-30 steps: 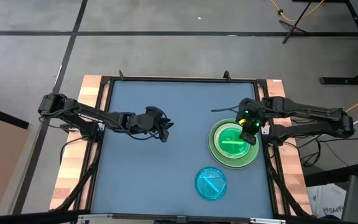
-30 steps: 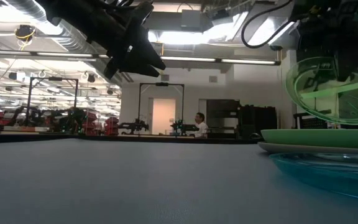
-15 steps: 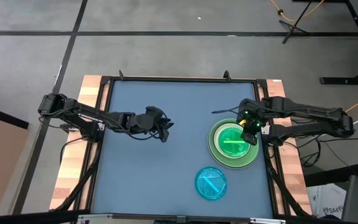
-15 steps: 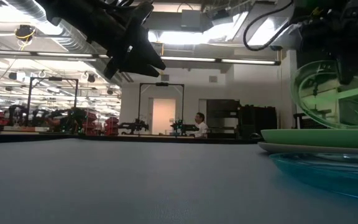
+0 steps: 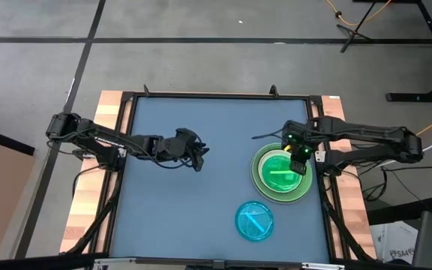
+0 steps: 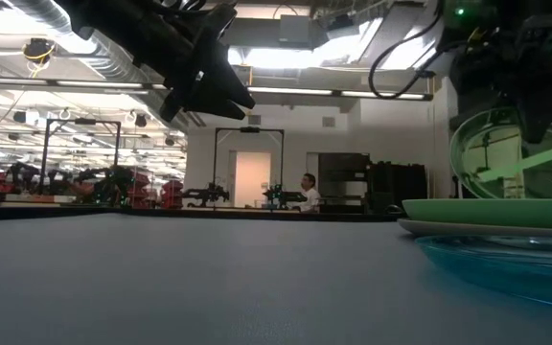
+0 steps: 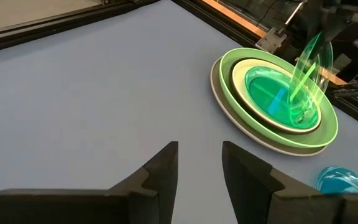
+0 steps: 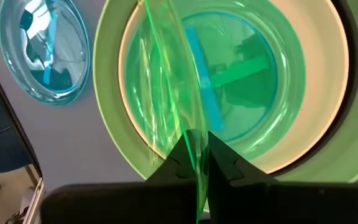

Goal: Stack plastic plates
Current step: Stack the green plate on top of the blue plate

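A stack [image 5: 282, 174] of plates stands at the table's right: a grey plate under a large light green one [image 7: 328, 124], then a white one, with small translucent blue and green plates inside. My right gripper [image 5: 298, 155] is above the stack's far side, shut on a second translucent green plate [image 8: 160, 93], which stands steeply on edge [image 6: 506, 153]. Another small blue plate [image 5: 254, 220] lies flat nearer the near edge. My left gripper [image 5: 197, 157] hangs open over the table's middle, well above the surface [image 6: 209, 77]. A black plate's rim shows between the large green plate and the white one. My right gripper pinches the green plate's rim [image 8: 194, 140] between its two fingers, coming from above and pointing down. The plate hangs below the fingers, tilted steeply on edge. Its lower edge [image 7: 297, 115] is at the stack's inner plates; whether it touches them I cannot tell.
The blue table top [image 5: 171, 217] is bare across its left and middle parts. A dark frame [image 5: 126, 150] and wooden side strips border it. In the low view a person [image 6: 307, 192] sits far off in the room behind.
My right gripper has come down a little toward the stack and shifted slightly toward the table's left, carrying the green plate lower over the stacked plates. The left arm has kept still.
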